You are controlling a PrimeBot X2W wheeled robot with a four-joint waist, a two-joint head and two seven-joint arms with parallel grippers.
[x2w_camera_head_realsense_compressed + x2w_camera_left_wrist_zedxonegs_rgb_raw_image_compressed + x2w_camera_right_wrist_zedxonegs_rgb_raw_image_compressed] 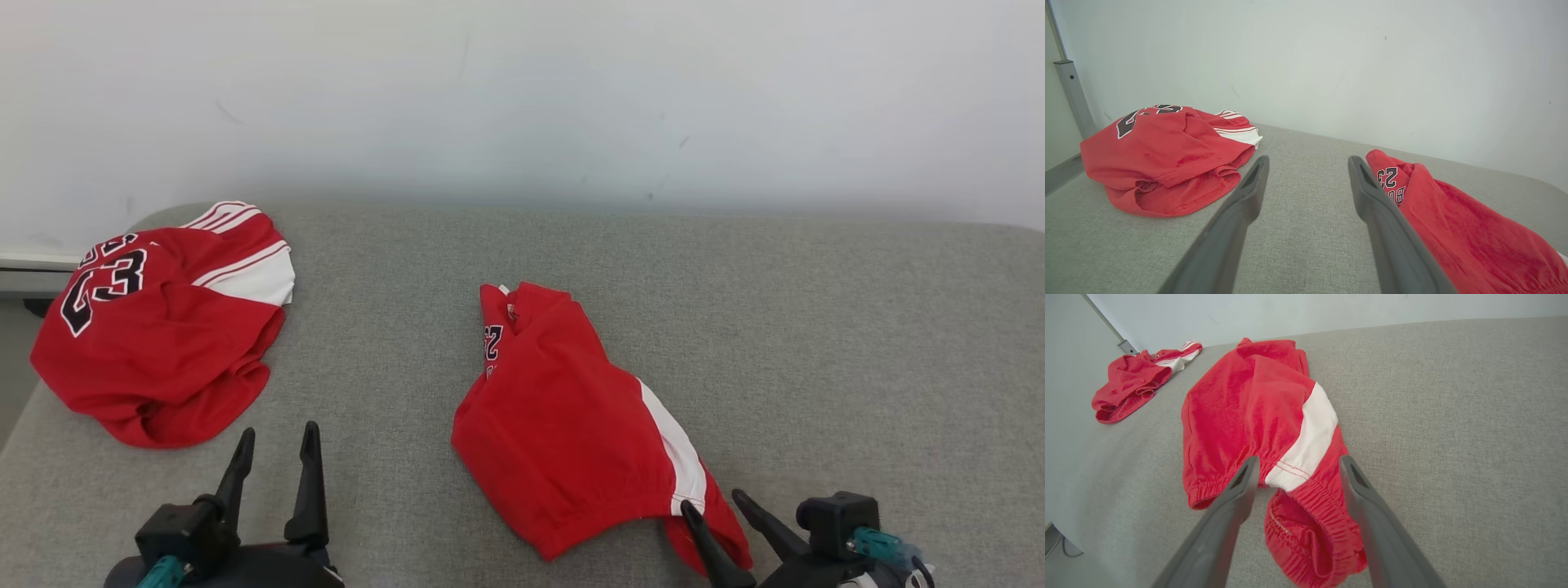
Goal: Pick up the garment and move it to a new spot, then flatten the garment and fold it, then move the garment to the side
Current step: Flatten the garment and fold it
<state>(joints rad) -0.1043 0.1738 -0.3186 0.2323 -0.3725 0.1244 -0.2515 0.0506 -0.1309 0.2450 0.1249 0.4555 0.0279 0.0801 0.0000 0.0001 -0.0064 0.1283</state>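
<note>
As seen near right, find right gripper (712, 499) spread apart at waistband of red shorts (563, 425); find left gripper (278, 429) spread, empty, near left.

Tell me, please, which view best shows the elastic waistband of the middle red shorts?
The right wrist view: the waistband lies close up, gathers and stitching plain. The head view shows it smaller, along the shorts' near edge. The left wrist view catches a bit at lower right.
</note>
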